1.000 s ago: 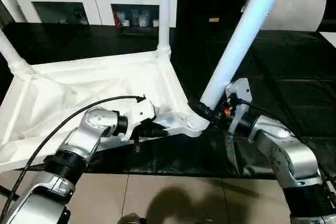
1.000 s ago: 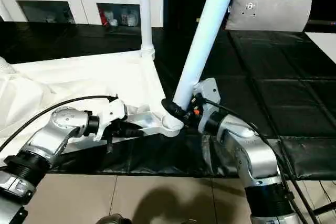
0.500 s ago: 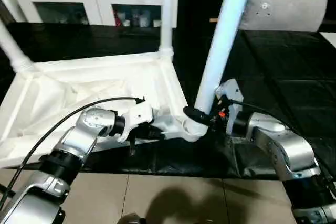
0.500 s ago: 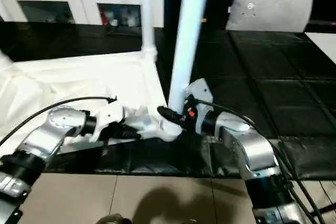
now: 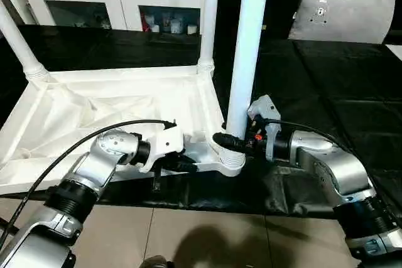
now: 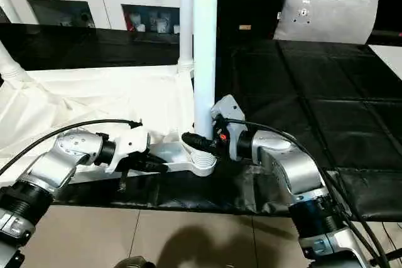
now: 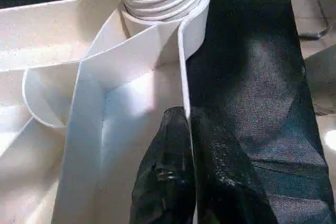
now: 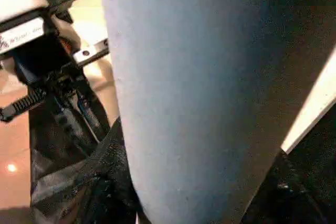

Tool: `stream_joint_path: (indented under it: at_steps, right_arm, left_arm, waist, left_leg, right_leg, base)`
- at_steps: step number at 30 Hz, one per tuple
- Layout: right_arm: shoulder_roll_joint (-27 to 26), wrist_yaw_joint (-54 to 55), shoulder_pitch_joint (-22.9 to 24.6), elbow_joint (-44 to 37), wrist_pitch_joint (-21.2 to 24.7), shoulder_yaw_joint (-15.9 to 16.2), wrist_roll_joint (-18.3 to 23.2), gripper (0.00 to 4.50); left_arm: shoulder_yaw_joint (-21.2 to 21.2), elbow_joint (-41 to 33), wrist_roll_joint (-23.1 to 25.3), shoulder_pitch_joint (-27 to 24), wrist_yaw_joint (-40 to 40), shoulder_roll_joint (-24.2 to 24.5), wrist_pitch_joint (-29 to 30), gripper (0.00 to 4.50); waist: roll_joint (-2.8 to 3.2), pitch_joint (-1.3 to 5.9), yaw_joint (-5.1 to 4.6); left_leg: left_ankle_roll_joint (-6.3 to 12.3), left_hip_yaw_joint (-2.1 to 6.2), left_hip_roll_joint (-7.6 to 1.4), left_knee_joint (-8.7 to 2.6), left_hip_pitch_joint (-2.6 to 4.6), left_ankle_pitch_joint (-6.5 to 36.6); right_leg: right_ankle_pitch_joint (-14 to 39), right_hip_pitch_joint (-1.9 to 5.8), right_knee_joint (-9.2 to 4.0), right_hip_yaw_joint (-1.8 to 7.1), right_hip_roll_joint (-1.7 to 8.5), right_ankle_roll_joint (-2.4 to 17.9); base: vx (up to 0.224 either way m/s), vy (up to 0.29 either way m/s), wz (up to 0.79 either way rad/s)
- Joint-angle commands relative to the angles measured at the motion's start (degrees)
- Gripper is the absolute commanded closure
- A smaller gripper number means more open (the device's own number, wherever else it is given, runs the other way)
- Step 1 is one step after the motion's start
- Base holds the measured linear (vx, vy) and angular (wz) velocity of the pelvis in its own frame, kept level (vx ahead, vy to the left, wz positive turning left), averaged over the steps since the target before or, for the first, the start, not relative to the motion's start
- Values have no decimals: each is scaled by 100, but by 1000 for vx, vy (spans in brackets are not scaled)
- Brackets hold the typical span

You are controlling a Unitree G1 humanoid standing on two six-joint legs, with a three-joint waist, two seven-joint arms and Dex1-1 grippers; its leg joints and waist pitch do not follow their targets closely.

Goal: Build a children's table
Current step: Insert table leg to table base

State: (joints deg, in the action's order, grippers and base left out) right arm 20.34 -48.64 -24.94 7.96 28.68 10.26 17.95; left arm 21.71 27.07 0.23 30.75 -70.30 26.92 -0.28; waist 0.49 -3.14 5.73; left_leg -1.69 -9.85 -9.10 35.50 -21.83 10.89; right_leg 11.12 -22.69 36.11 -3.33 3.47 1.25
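Right end effector (image 5: 225,140) gripping leg (image 5: 248,48), now upright, no longer tilted.

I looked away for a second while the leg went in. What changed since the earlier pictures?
The leg held by the right claw swung from leaning to the right to standing upright in the near corner socket. The left claw stayed clamped on the tabletop rim, and the other legs stayed in place.

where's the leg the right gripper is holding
In the left eye view the leg stands upright in the tabletop's near right corner socket, just right of centre, with the right gripper clamped round its base.
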Motion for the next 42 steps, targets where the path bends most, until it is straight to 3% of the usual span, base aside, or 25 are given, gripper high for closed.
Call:
stream_joint_path:
  at_steps: [1, 6, 9, 11, 13, 14, 17, 19, 21, 25, 27, 28, 29, 30, 32, 35, 37, 42]
  right_arm:
    - [-88, 54, 114, 308, 20, -127, 117, 260]
    - [-272, 24, 478, 393, -212, -636, 495, 260]
    - [-288, -2, 692, 371, -420, -678, 507, 260]
    - [-291, 58, 873, 365, -690, -691, 407, 260]
    - [-271, 79, 916, 362, -801, -656, 326, 260]
    - [-203, 140, 960, 394, -1037, -528, 70, 260]
    - [-82, 213, 960, 449, -1299, -296, -320, 260]
    - [-49, 223, 946, 467, -1339, -219, -426, 260]
    - [22, 186, 889, 527, -1383, -56, -599, 260]
    - [101, -56, 733, 719, -1394, 216, -769, 260]
    - [149, -192, 669, 811, -1414, 363, -825, 260]
    - [169, -276, 630, 844, -1430, 438, -852, 260]
    - [188, -357, 583, 870, -1409, 514, -876, 261]
    - [204, -427, 536, 898, -1405, 589, -898, 261]
    - [216, -515, 443, 955, -1406, 702, -941, 261]
    - [212, -560, 366, 1008, -1382, 780, -963, 261]
    - [212, -592, 342, 1022, -1357, 817, -970, 261]
    - [216, -645, 323, 1073, -1367, 859, -976, 261]
  left_arm:
    - [180, -4, 127, 20, -73, -43, -69, 450]
    - [96, 48, 102, -5, 3, -77, -74, 450]
    - [58, 77, 98, -15, 53, -94, -103, 450]
    - [48, 99, 100, -6, 72, -105, -108, 450]
    - [48, 102, 103, -6, 71, -103, -112, 450]
    - [51, 101, 119, -9, 63, -95, -124, 450]
    - [71, 96, 145, -4, 37, -87, -144, 450]
    - [84, 97, 160, -2, 22, -79, -161, 450]
    - [118, 112, 199, 13, -3, -64, -201, 450]
    - [177, 201, 262, 100, -79, -47, -294, 450]
    - [189, 268, 275, 167, -130, -43, -338, 450]
    - [197, 321, 289, 215, -155, -41, -372, 450]
    - [206, 382, 304, 271, -178, -41, -406, 450]
    - [208, 442, 321, 322, -194, -44, -437, 450]
    - [213, 544, 354, 414, -216, -51, -488, 450]
    - [209, 632, 374, 493, -233, -64, -524, 450]
    - [203, 688, 385, 536, -229, -68, -547, 450]
    - [163, 912, 390, 667, -182, -79, -621, 450]
  waist:
    - [49, 337, -14]
    - [58, 350, 10]
    - [65, 353, 24]
    - [92, 346, 42]
    - [71, 335, 39]
    - [100, 334, 44]
    - [91, 301, 17]
    - [101, 269, -1]
    - [93, 279, -4]
    - [102, 306, -33]
    - [99, 310, -43]
    - [143, 308, -39]
    - [145, 307, -38]
    - [171, 310, -33]
    - [136, 304, -52]
    - [154, 281, -61]
    - [133, 283, -62]
    - [134, 291, -77]
  left_leg:
    - [-225, 179, -433, -527, 142, 1619]
    - [-239, 189, -451, -542, 156, 1680]
    - [-226, 181, -448, -543, 147, 1663]
    - [-232, 182, -447, -541, 163, 1736]
    - [-237, 191, -443, -558, 148, 1791]
    - [-254, 195, -444, -557, 151, 1823]
    - [-305, 206, -442, -577, 175, 2095]
    - [-341, 230, -442, -600, 222, 2416]
    - [-324, 241, -443, -610, 229, 2383]
    - [-194, 215, -437, -611, 173, 1938]
    - [-162, 200, -430, -605, 167, 1872]
    - [-153, 193, -422, -600, 196, 1914]
    - [-158, 182, -424, -593, 221, 2000]
    - [-187, 203, -434, -606, 227, 2102]
    - [-225, 217, -435, -630, 223, 2249]
    - [-268, 229, -437, -641, 265, 2491]
    - [-277, 243, -439, -657, 281, 2532]
    - [-277, 250, -452, -678, 275, 2509]
  right_leg:
    - [1601, 212, -505, 337, 587, 1116]
    - [1583, 210, -514, 339, 590, 1103]
    - [1396, 212, -502, 335, 586, 1152]
    - [1540, 200, -520, 336, 600, 1137]
    - [1696, 206, -537, 334, 593, 1079]
    - [1751, 200, -540, 334, 602, 1065]
    - [2119, 174, -583, 336, 591, 977]
    - [2575, 165, -640, 338, 610, 908]
    - [2620, 181, -649, 348, 619, 869]
    - [2065, 229, -602, 345, 597, 999]
    - [2046, 236, -595, 340, 585, 982]
    - [2164, 208, -617, 344, 585, 976]
    - [2250, 188, -640, 350, 588, 967]
    - [2334, 208, -648, 339, 601, 965]
    - [2449, 216, -662, 322, 589, 917]
    - [2708, 193, -697, 326, 606, 882]
    - [2927, 197, -719, 324, 612, 799]
    - [2767, 205, -706, 328, 611, 828]
  base:
    - [0, 0, 0]
    - [0, 0, 0]
    - [0, 0, 0]
    - [0, 0, 0]
    - [0, 0, 0]
    - [0, 0, 0]
    - [0, 0, 0]
    - [0, 0, 0]
    - [0, 0, 0]
    - [0, 0, 0]
    - [0, 0, 0]
    - [0, 0, 0]
    - [0, 0, 0]
    - [0, 0, 0]
    - [0, 0, 0]
    - [0, 0, 0]
    - [0, 0, 0]
    - [0, 0, 0]
